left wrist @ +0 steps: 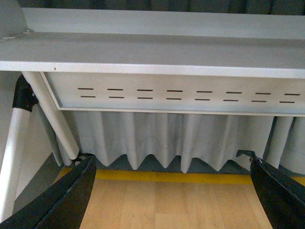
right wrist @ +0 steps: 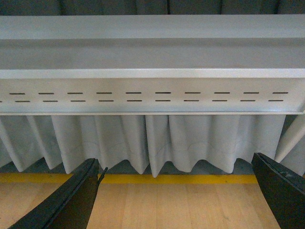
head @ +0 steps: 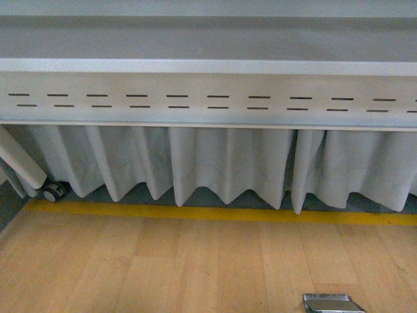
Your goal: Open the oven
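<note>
Oven isn't visible in any of the three views, so I can't place it. The front view shows the underside edge of a grey table (head: 208,65), with a slotted panel (head: 208,101) below the edge and a pleated white curtain (head: 221,163) hanging under that down to the floor. A yellow line (head: 215,213) runs along the foot of the curtain, with the wood floor (head: 163,267) on the near side of it. At far left a white table leg (head: 23,163) slants down to a small caster (head: 52,191) beside the line. A flat metal piece (head: 332,304) sits at the bottom edge, right of centre, and I can't tell what it is. Neither arm appears in the front view. The left gripper (left wrist: 169,158) is spread wide: its black fingers (left wrist: 71,195) are at opposite lower corners of the left wrist view with nothing between them, facing the same panel, the curtain and a slanted white leg with a black bracket (left wrist: 24,93). The right gripper (right wrist: 175,160) is also spread wide: its fingers (right wrist: 71,200) are far apart, nothing is held, and it faces the panel and curtain square-on above the yellow line.
</note>
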Robot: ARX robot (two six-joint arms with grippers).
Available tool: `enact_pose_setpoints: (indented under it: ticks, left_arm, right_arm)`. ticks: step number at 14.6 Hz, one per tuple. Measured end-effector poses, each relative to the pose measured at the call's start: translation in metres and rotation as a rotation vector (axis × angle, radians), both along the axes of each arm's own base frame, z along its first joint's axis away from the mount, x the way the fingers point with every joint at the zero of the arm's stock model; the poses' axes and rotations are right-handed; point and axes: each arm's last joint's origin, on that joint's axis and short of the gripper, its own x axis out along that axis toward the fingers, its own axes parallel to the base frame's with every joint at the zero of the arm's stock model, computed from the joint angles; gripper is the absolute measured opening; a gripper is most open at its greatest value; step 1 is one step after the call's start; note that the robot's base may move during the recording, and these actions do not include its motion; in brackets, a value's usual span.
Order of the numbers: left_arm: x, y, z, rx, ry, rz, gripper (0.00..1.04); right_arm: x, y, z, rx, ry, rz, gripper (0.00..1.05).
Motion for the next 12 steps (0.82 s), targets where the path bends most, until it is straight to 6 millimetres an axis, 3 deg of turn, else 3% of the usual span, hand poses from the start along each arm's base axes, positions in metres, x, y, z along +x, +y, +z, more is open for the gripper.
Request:
enact_pose_setpoints:
  ticks: [12]
  left_arm:
    - [0.0, -0.0001, 0.0, 0.0, 0.0, -0.002, 0.98]
  right_arm:
    - [0.0, 0.0, 0.0, 0.0, 0.0, 0.0, 0.98]
